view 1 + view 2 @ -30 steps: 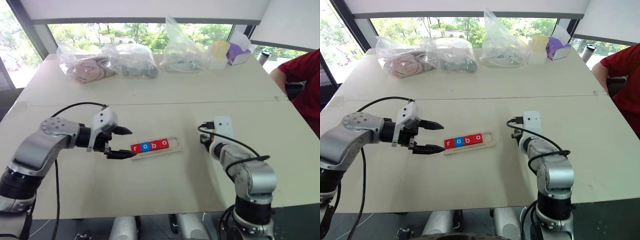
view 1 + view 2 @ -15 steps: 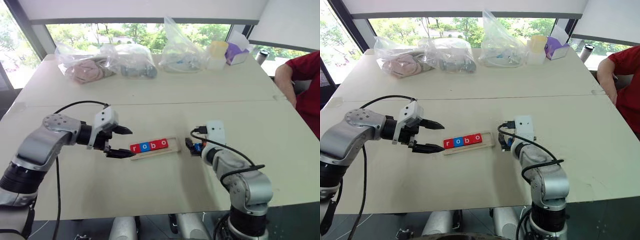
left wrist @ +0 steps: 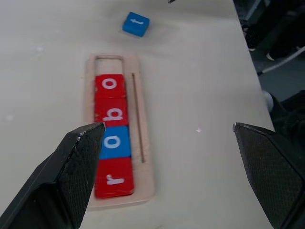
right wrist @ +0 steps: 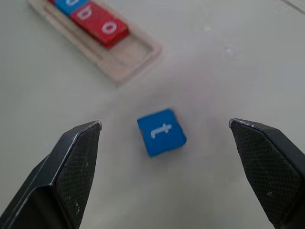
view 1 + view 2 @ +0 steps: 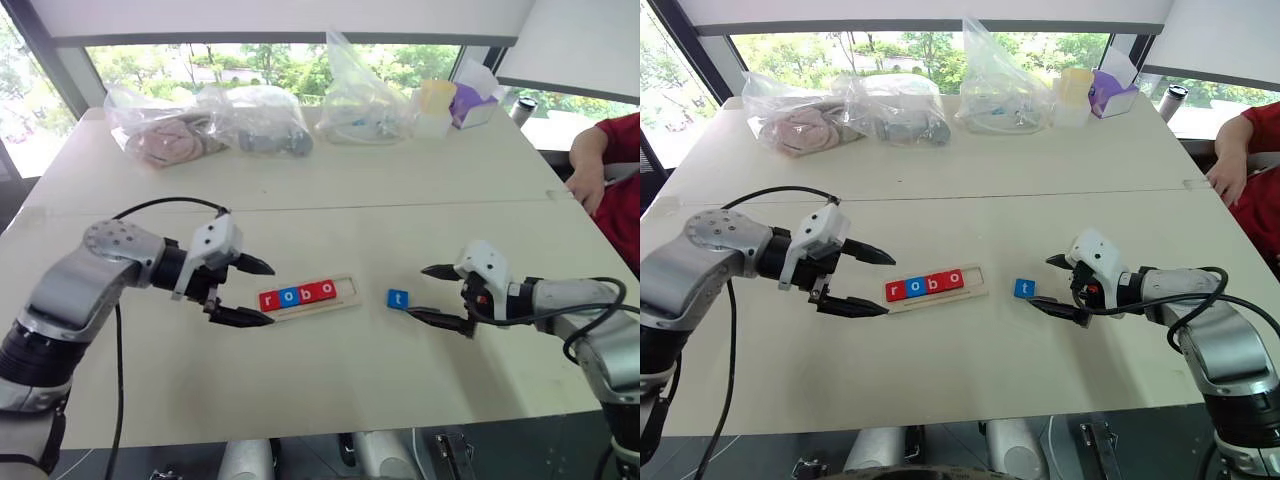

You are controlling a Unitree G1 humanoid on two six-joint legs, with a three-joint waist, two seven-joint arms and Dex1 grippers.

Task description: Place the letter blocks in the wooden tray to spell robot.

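The wooden tray (image 5: 346, 302) lies mid-table and holds the letter blocks red r (image 5: 268, 299), blue o (image 5: 288, 295), red b (image 5: 307, 292) and red o (image 5: 326, 289). Its right end slot is bare. The blue t block (image 5: 398, 298) lies flat on the table just right of the tray, touching nothing. My right gripper (image 5: 415, 290) is open just right of the t block, its fingers (image 4: 71, 162) pointing at it from either side. My left gripper (image 5: 271, 295) hovers open at the tray's left end, over the r.
Several clear plastic bags (image 5: 265, 120) with items line the table's far edge. Beside them stand a yellow-lidded container (image 5: 435, 105) and a purple box (image 5: 475, 100). A person in red sits at the far right, a hand (image 5: 588, 180) on the table.
My right gripper went from shut to open. The blue t block it brought toward the tray's right end now lies on the table. The right arm swung out to the right.
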